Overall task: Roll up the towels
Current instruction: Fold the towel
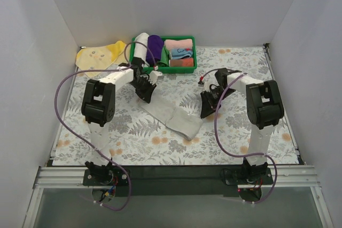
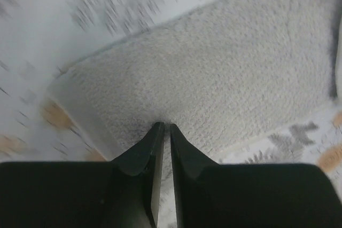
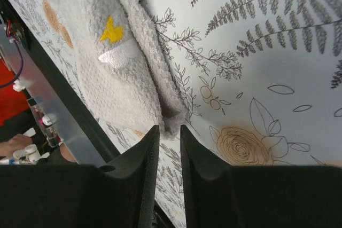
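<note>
- The left pincer (image 2: 164, 126) has its jaws pressed almost together, with only a thin slit between them. The tips are at the near edge of the grey towel (image 1: 173, 116), just over the cloth there.
- The right pincer (image 3: 170, 127) stands narrowly parted and hovers just beside a corner of the same towel. The fluffy tip of that corner lies just beyond its fingertips.
- The grey towel lies unrolled as a long strip slanting across the middle of the tabletop (image 1: 133, 142), with one pincer at each end. Neither end is held, and the strip just lies on the table.
- The right end looks bunched and folded over on itself, with a small label showing, so it probably needs smoothing first.
- The yellow towel (image 1: 99, 56) lies flat in the far left corner, right beside the left arm and not yet rolled.
- The green basket (image 1: 179, 69) at the back holds other rolls and folded cloths, just beyond the left arm.
- By my judgement the task is at an early stage, since neither towel is rolled.
</note>
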Robot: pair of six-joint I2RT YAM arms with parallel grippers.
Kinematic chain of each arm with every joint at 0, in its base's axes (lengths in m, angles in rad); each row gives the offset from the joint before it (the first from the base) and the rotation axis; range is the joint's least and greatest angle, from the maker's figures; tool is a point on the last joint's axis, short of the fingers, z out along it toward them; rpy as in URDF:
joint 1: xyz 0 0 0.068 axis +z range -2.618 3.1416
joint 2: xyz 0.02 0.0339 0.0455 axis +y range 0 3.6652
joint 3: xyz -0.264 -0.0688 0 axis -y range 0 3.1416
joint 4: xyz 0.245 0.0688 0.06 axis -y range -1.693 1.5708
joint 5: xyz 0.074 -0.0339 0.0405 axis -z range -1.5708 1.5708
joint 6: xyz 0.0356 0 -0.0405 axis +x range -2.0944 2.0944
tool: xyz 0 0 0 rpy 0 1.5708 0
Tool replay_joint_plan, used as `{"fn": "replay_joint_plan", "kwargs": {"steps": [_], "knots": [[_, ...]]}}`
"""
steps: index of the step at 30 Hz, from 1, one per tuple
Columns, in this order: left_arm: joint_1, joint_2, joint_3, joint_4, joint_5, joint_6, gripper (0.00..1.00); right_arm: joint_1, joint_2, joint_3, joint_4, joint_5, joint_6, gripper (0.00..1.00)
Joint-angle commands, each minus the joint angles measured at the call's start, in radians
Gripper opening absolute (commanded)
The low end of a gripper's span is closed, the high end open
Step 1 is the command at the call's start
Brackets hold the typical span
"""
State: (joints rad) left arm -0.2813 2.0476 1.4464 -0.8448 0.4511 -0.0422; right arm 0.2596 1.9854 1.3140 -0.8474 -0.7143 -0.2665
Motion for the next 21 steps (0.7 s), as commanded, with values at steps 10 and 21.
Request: {"fn": "replay_joint_plan", "kwargs": {"steps": [10, 21], "knots": [[-0.018, 0.240, 0.526, 0.132, 0.054, -0.016, 0.39, -0.069, -0.027, 0.022, -0.010, -0.071, -0.024, 0.27], [-0.016, -0.153, 0.030, 0.217, 0.109, -0.033, 0.40, 0.039, 0.070, -0.024, 0.209, -0.125, 0.125, 0.29]]}}
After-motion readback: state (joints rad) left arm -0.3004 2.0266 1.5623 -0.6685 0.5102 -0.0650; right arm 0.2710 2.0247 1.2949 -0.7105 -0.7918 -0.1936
